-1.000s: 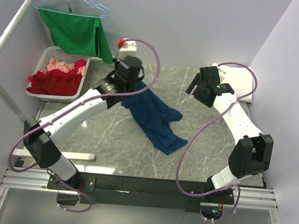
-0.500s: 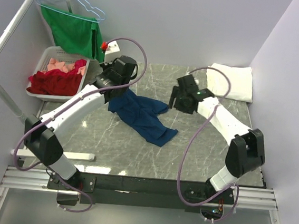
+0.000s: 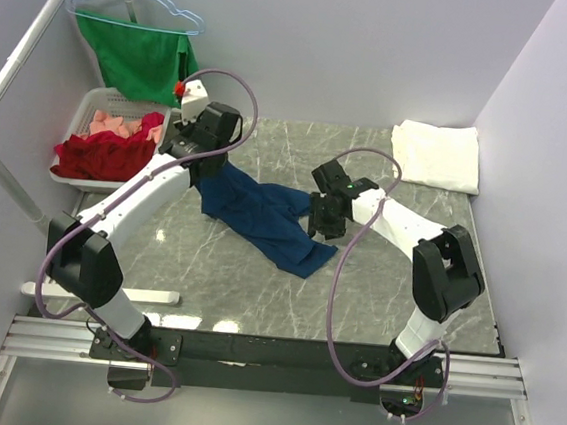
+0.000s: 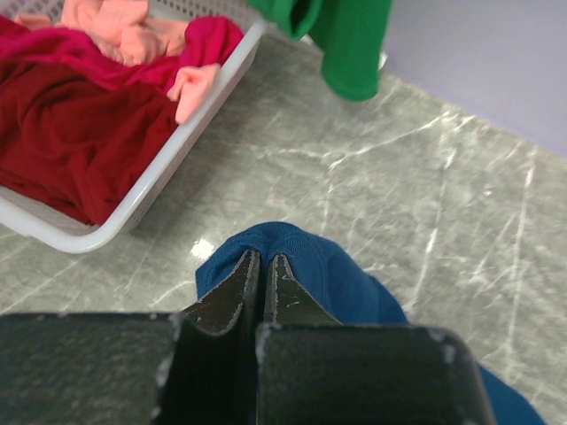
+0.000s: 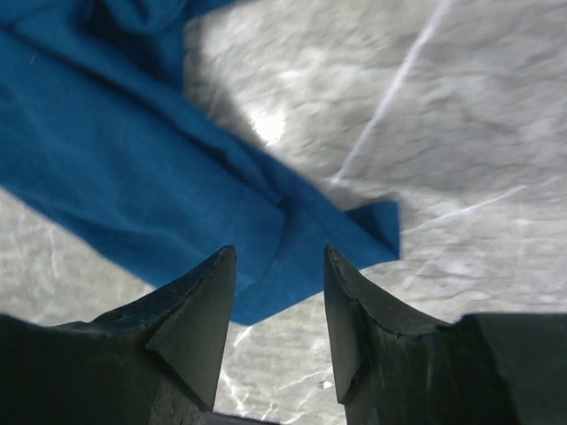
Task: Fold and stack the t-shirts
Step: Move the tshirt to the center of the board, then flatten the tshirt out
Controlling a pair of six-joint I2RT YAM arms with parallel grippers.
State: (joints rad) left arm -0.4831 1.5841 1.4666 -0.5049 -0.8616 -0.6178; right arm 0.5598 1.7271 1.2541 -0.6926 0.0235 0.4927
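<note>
Left claw (image 3: 205,173): its two fingers (image 4: 239,288) are pressed together, and they pinch a bunched bit of the blue shirt right at the tips. It hangs near the back left of the table, close to the basket.
Basket (image 3: 84,111): white, on the far left of the table. It is full of red clothes (image 3: 103,158) with some pink and peach ones on top.
Green cloth (image 3: 143,58): hangs on a light blue hanger (image 3: 133,2) above the basket.
Blue shirt (image 3: 263,216): crumpled, not folded. It runs in a long slant across the middle of the table, from the left claw down to the right. The low end lies flat on the stone.
Right claw (image 3: 323,221): its fingers (image 5: 199,310) are spread apart with a gap between them. It points down over the right edge of the blue shirt (image 5: 133,177), just by a small corner flap. I cannot tell if it touches the cloth.
White shirt (image 3: 435,155): folded into a neat block, at the back right corner of the table, well apart from the blue one.
Table (image 3: 207,276): grey stone with thin white lines.
</note>
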